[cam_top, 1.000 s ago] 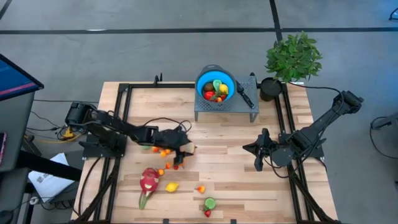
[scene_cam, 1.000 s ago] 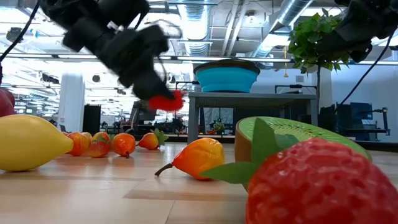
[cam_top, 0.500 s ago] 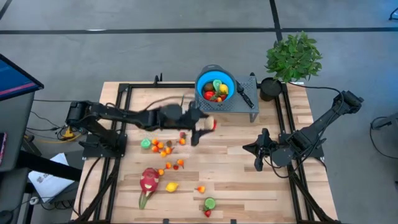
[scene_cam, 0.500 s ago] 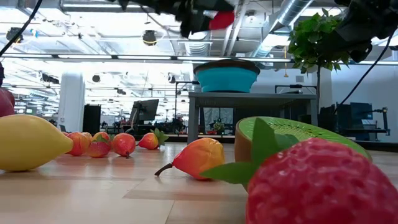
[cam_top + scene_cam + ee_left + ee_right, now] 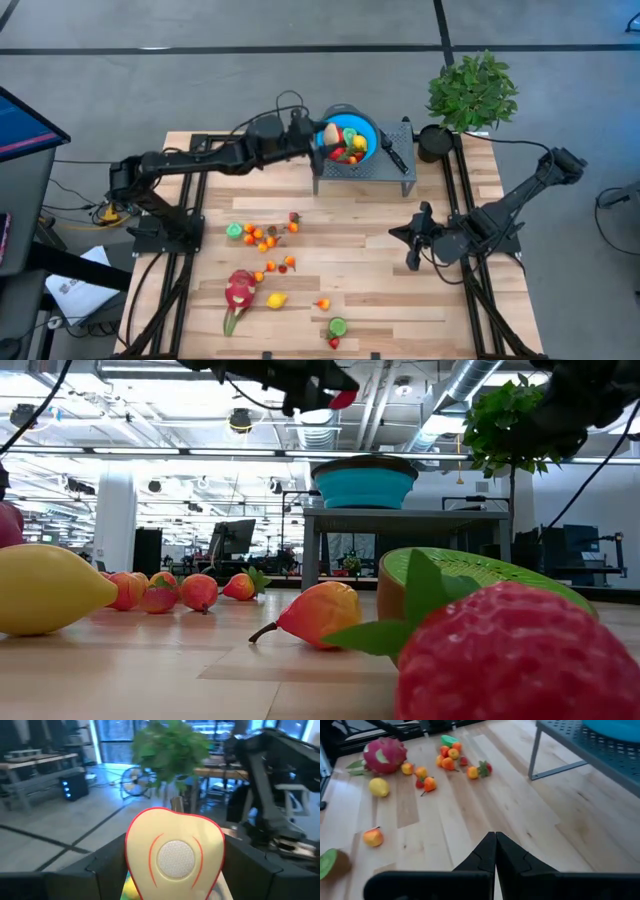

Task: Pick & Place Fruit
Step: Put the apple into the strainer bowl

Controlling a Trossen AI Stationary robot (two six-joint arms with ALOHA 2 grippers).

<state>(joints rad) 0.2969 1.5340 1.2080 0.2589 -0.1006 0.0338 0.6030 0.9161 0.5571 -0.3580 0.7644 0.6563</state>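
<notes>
Your left gripper (image 5: pixel 322 135) grips a halved apple (image 5: pixel 174 851), cream cut face toward the wrist camera, red skin at the rim, raised over the near-left edge of the blue bowl (image 5: pixel 362 128). That bowl already holds several fruits and sits on a grey perforated stand (image 5: pixel 385 170) at the table's far side. More small fruit (image 5: pixel 262 236) lies scattered on the wooden table (image 5: pixel 370 270), with the dragon fruit (image 5: pixel 239 290) near left. Your right gripper (image 5: pixel 411 240) waits clenched and empty at the right.

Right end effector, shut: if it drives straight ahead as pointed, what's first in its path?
Probably bare light wooden tabletop; the right end effector tilts down toward it. Farther on sit small orange and red toy fruits, though depth is unclear.
</notes>
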